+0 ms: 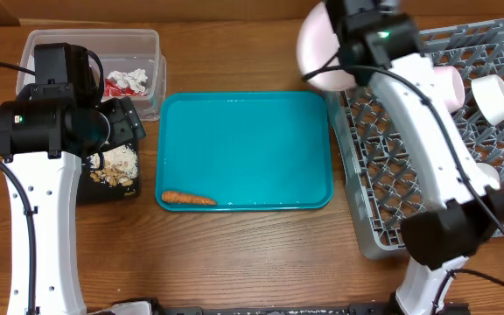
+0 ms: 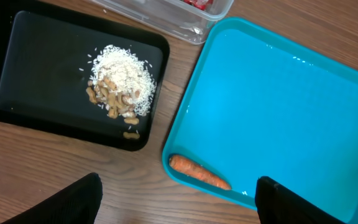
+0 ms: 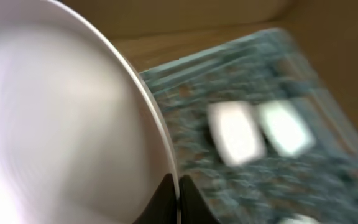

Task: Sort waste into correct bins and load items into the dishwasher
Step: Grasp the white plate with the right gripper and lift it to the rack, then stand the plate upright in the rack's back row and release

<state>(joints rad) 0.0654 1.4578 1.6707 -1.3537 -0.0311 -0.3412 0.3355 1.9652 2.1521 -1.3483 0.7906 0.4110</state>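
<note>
Plate and rack are the pair the coming move turns on. The round white plate (image 1: 320, 48) is pinched by its thin rim in the right gripper (image 3: 178, 190), whose jaws are clamped tight on it. It hangs tilted, not flat, at the far left corner of the square grey plastic dish rack (image 1: 392, 149), partly out over the wooden table (image 1: 234, 262). The peg grid therefore lies to the plate's right and toward the robot, and by my reading the plate must go that way and come down edge first between peg rows. Room looks fair: the near left rows seem bare, while a small white cup (image 1: 449, 80) and a white bowl (image 1: 497, 98) take the far right. The right wrist view is blurred, so peg alignment cannot be judged. The left gripper (image 2: 179, 208) hangs with jaws spread and empty by the left edge of the large teal plastic tray (image 1: 243, 131). There a small orange carrot (image 2: 199, 173) lies against the rim, its long axis nearly in line from finger to finger. A flat black rectangular tray (image 2: 17, 74) sits just beside.
</note>
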